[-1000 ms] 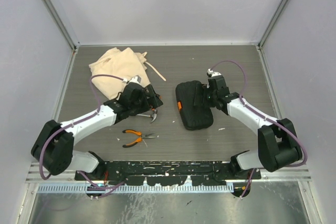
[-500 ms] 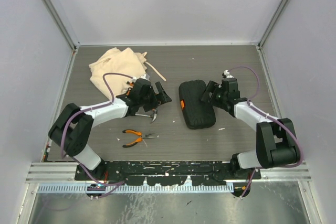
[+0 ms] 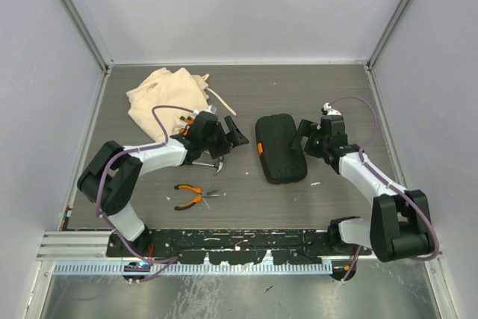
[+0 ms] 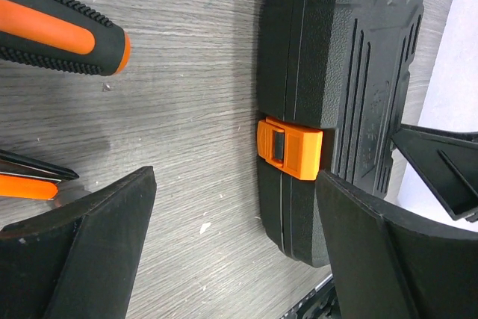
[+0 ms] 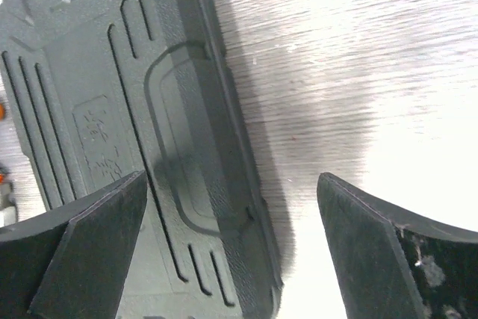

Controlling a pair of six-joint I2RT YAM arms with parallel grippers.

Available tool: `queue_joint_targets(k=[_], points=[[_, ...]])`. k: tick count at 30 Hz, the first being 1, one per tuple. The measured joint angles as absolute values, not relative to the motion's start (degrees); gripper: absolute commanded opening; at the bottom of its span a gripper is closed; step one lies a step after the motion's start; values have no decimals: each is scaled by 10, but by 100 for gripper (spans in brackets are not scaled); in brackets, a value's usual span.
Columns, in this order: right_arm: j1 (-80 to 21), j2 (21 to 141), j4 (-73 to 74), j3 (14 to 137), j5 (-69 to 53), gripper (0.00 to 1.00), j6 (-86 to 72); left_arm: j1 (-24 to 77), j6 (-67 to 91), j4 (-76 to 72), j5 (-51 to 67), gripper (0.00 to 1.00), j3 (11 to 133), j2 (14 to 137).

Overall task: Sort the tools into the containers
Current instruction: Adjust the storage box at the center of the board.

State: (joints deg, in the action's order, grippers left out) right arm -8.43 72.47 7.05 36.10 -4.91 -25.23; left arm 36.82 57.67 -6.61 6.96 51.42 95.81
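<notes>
Your left gripper (image 3: pixel 233 132) is hovering with its jaws apart and empty, just left of the black tool case (image 3: pixel 279 147), which is lying shut near the table's middle. Your right gripper (image 3: pixel 304 134) is gaping too, beside the case's right side. The beige bag (image 3: pixel 166 93) is sitting toward the far-left corner, and the pliers (image 3: pixel 196 196) are lying toward the near edge.

Grey wood-grain table (image 3: pixel 336 95), pale enclosure walls (image 3: pixel 239 5), small white specks (image 3: pixel 314 184)

Closed black case (image 5: pixel 149 132) on wood-grain table (image 5: pixel 336 72), right tool (image 5: pixel 231 184) spread wide above its edge
</notes>
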Motion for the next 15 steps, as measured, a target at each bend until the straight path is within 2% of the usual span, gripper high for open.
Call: queue_joint_targets(k=[7,15], points=[[-142,667,151,399,31,100,-201,368,576,-70,74,88,514,959],[-251,691,194,472,105,100,-170,368,555,-43,64,88,505,929]])
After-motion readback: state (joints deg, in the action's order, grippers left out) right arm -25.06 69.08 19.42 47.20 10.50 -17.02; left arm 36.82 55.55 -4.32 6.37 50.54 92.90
